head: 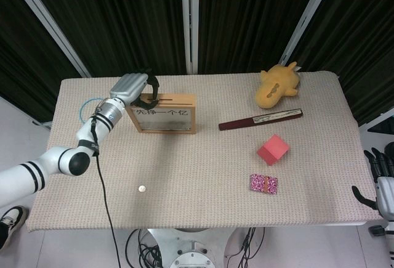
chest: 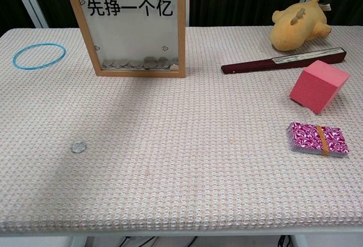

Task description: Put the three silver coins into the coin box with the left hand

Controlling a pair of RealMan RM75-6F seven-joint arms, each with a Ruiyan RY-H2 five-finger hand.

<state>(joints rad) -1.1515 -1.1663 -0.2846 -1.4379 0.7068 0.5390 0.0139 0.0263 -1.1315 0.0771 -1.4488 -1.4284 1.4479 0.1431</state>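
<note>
On the desk [head: 203, 163], my left hand [head: 130, 87] hovers over the coin box [head: 165, 113] top to reach its slot, fingers curled, grip unclear, while one silver coin [head: 141, 188] lies near the front edge.
</note>
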